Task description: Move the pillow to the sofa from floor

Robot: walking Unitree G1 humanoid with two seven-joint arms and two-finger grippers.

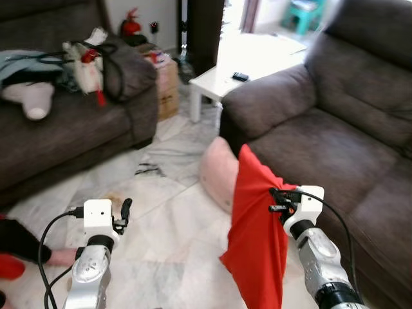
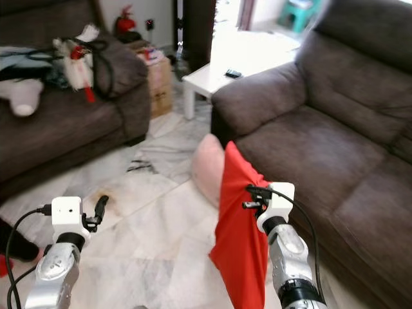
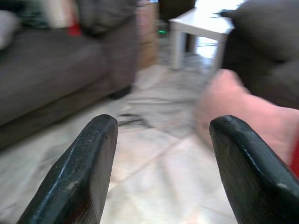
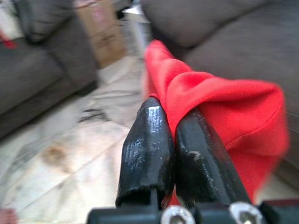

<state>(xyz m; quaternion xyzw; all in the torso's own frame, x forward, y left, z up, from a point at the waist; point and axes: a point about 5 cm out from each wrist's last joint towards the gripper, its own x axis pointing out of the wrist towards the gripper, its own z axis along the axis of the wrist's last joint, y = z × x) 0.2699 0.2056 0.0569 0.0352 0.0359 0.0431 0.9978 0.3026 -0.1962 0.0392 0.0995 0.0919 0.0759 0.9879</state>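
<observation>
Right gripper [image 4: 170,154] fingers pinched tight on red pillow [image 1: 257,238], which hangs off the floor just beside the brown sofa [image 1: 322,148], hiding part of a pink cushion [image 1: 217,172]. Left gripper [image 3: 161,163] spread wide, holding nothing. White side table [image 1: 215,80] behind the sofa arm.

No writing, label, brand mark, number or sign can be read anywhere here. The cardboard box [image 4: 100,28] ahead of the right gripper [image 4: 180,135] has a pinkish patch on its face, but it is too blurred to make out any letters. The small dark object [image 1: 240,76] on the white table [image 1: 212,80], far ahead of both grippers, shows nothing legible either.
</observation>
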